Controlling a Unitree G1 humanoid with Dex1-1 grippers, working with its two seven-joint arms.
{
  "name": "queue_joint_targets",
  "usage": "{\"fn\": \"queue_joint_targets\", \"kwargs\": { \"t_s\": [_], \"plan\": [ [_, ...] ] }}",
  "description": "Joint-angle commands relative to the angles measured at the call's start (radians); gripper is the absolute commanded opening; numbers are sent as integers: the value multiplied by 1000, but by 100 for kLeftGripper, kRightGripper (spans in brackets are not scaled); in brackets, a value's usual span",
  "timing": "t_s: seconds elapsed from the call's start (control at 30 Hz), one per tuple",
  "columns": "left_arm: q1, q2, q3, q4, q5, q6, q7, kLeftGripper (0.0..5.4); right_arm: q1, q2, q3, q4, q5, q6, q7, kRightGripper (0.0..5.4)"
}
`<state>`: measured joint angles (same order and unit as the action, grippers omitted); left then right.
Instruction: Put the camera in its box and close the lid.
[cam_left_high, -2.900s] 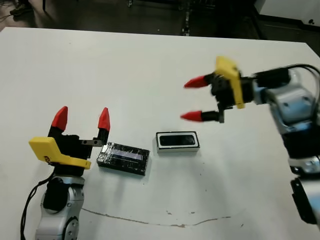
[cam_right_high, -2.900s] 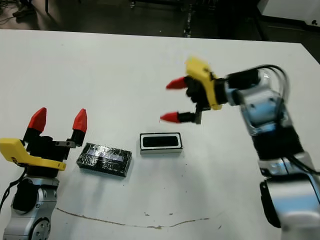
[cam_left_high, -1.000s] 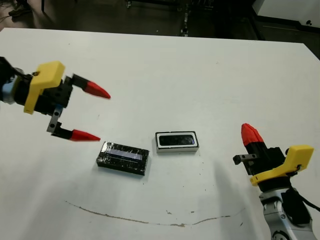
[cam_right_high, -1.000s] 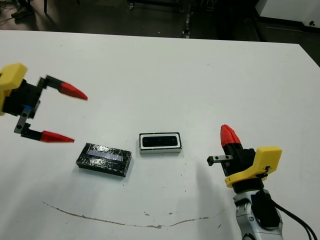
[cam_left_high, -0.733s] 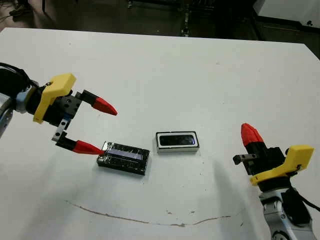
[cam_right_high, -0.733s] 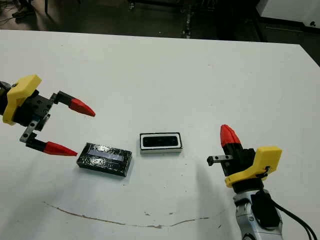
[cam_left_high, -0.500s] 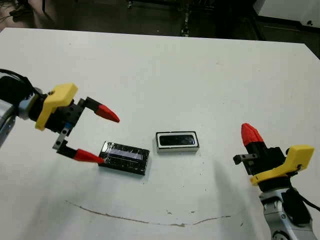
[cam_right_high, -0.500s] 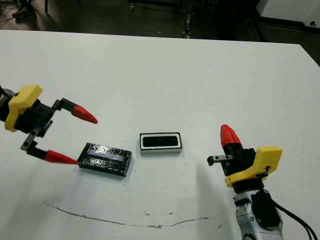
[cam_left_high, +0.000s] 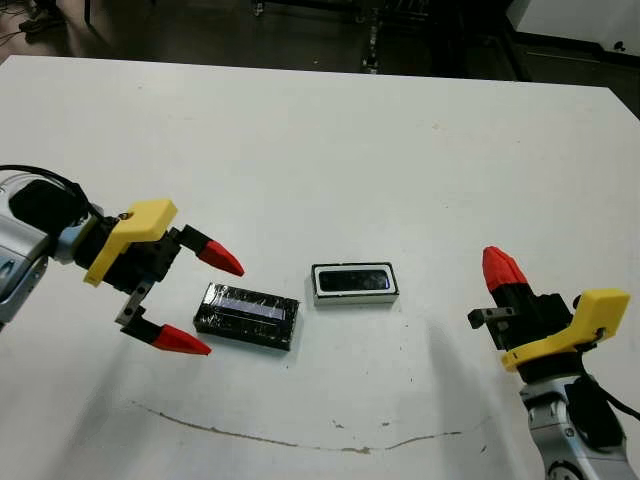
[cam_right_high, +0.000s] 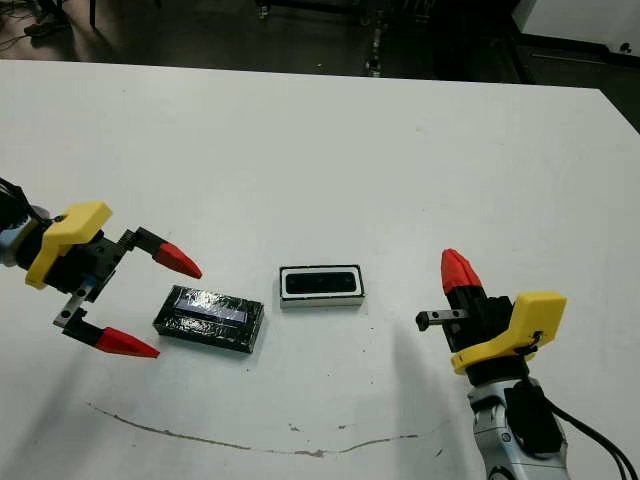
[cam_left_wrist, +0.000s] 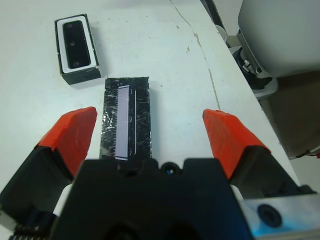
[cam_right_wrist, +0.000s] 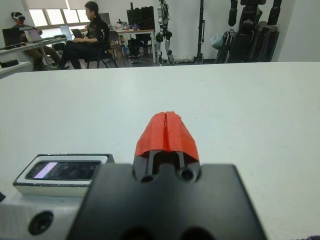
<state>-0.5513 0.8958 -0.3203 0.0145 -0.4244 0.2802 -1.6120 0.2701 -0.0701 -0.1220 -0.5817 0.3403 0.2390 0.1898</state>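
The box (cam_left_high: 355, 283), a shallow white-lined tray, sits mid-table with the black camera (cam_left_high: 354, 279) lying inside it. Just to its left lies the lid (cam_left_high: 247, 315), glossy black with a pale stripe, flat on the table. My left gripper (cam_left_high: 205, 300) is open at the lid's left end, one fingertip on either side of that end and low over the table. In the left wrist view the lid (cam_left_wrist: 125, 125) lies between the spread fingers, with the box (cam_left_wrist: 77, 47) beyond it. My right gripper (cam_left_high: 503, 270) is shut on nothing, off to the right of the box.
A thin brown mark (cam_left_high: 300, 438) runs along the table's front. In the right wrist view, people (cam_right_wrist: 90, 35) sit at desks beyond the table's far edge, beside robot stands (cam_right_wrist: 200, 25). My grey body (cam_left_wrist: 280, 35) shows past the table's edge in the left wrist view.
My right arm pulled back from above the box to the right front and its gripper shut. My left gripper rose, turned, and came down open to the lid's left end.
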Motion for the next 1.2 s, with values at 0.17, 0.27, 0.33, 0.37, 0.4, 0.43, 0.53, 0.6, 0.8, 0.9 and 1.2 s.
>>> {"fn": "queue_joint_targets", "kwargs": {
  "t_s": [0.17,0.27,0.33,0.37,0.4,0.43,0.53,0.6,0.8,0.9,1.2],
  "plan": [
    [-20,-51,-13,19,31,77,6,540,-4,-11,-3,-7,12,24,-14,1],
    [-15,-68,-3,16,43,82,19,540,-4,-12,-1,-11,13,30,-17,1],
    [-14,-75,0,15,51,83,28,540,-5,-14,0,-11,14,31,-15,1],
    [-12,-79,4,13,55,82,33,540,-5,-14,0,-9,14,28,-14,1],
    [-9,-82,7,12,57,81,40,540,-5,-14,0,-8,13,26,-13,1],
    [-8,-87,8,16,59,79,43,540,-5,-15,1,-7,12,25,-13,1],
    [-4,-98,7,24,74,65,55,540,-3,-14,1,-6,16,25,-12,1],
    [-10,-107,1,44,80,65,49,540,-4,-14,0,-3,25,26,-8,1],
    [-4,-141,5,95,93,11,36,540,-1,-14,4,-6,22,29,-16,1],
    [-2,-145,-1,100,103,16,37,540,0,-15,6,-4,23,24,-12,1],
    [1,-152,-7,104,136,-3,38,540,3,-16,9,-11,22,32,-17,1]
  ]
}}
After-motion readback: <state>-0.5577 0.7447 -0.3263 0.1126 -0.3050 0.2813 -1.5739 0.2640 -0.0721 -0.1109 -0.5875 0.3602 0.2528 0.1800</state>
